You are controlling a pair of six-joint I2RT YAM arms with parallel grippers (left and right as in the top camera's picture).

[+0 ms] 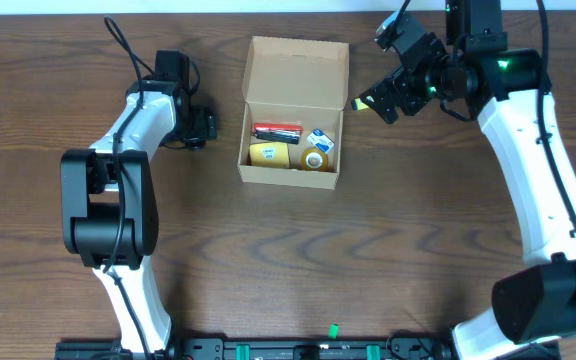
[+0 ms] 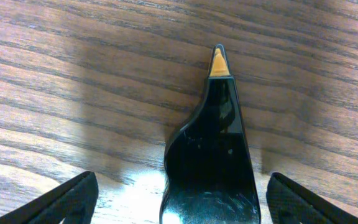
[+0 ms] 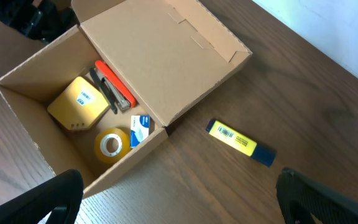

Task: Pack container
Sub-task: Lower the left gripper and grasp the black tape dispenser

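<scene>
Four small items lay inside the plain tan cardboard box (image 1: 293, 178), which stood near the middle of the brown wood-grain bench (image 1: 418, 250) with its hinged flap lid thrown back, leaving the mouth free for loading from above. They were a red-and-black stapler (image 3: 114, 87) along the back wall, a yellow block with a white label (image 3: 79, 102), a yellowish roll of tape (image 3: 112, 146) and a small blue-and-white pack (image 3: 140, 126).

One piece, a yellow marker with a dark blue cap (image 3: 240, 143), lay flat on the bench just beside the box's right wall, apart from it. So the packing looked unfinished.

The right hand (image 1: 386, 98) hung above that marker with its fingers spread wide and nothing between them, probably lined up to pick it up next.

The left hand (image 1: 200, 125) sat low over bare bench left of the box, its fingers also apart. A glossy black piece with an orange tip (image 2: 210, 155) showed between them, touching neither; what it was I could not tell.
</scene>
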